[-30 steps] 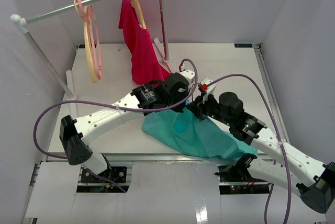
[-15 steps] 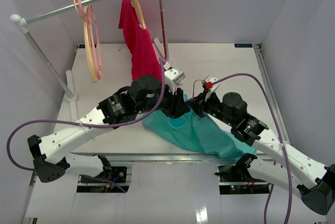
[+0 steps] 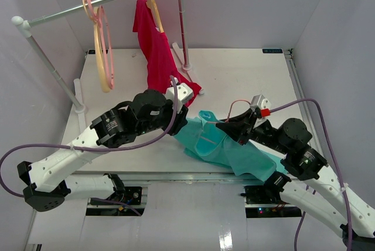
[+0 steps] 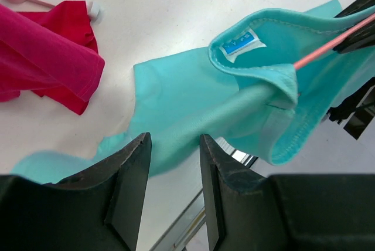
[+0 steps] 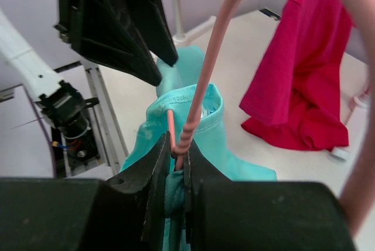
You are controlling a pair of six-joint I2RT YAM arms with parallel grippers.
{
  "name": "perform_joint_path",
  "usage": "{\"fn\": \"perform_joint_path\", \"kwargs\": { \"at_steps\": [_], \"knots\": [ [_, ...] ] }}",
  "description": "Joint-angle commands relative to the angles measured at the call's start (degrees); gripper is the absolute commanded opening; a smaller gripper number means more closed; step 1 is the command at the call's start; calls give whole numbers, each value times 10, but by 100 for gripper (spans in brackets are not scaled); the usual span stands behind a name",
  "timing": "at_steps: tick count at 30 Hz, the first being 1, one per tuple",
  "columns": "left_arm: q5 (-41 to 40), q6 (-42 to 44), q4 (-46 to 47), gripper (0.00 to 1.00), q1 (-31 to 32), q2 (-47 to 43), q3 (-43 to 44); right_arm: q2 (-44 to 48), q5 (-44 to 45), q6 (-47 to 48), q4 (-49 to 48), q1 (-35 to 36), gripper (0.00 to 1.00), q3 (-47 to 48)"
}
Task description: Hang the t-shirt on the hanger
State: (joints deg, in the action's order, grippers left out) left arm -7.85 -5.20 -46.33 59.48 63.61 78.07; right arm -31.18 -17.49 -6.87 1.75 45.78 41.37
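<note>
The teal t-shirt (image 3: 237,152) lies crumpled at the table's near edge, its collar (image 4: 258,46) standing up and open. The pink hanger (image 5: 202,81) passes through that collar, and its hook curves up past the right wrist camera. My right gripper (image 5: 177,145) is shut on the hanger's neck, with a fold of teal cloth pinched below it. In the top view it sits at the shirt's collar (image 3: 234,129). My left gripper (image 4: 174,145) hovers open just left of the shirt (image 4: 193,104), nothing between its fingers (image 5: 117,22).
A crimson garment (image 3: 158,51) hangs from the clothes rail (image 3: 99,2) at the back, its hem pooled on the table (image 4: 47,57). Pink and cream hangers (image 3: 102,51) hang at the rail's left end. The rail's feet (image 3: 79,95) stand on the table.
My left gripper has opened, let go of the shirt and drawn back to the left. The right arm has risen with the hanger.
</note>
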Motion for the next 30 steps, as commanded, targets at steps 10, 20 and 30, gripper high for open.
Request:
{"fn": "perform_joint_path", "kwargs": {
  "at_steps": [10, 20, 30],
  "knots": [
    [185, 95, 17, 26, 2, -85, -45, -1, -76, -3, 7, 1, 8, 42],
    [255, 125, -42, 52, 2, -52, -14, -22, -124, -3, 7, 2, 8, 74],
    [280, 141, -26, 41, 2, 3, -28, -47, -164, -14, -11, 2, 8, 90]
  ]
}}
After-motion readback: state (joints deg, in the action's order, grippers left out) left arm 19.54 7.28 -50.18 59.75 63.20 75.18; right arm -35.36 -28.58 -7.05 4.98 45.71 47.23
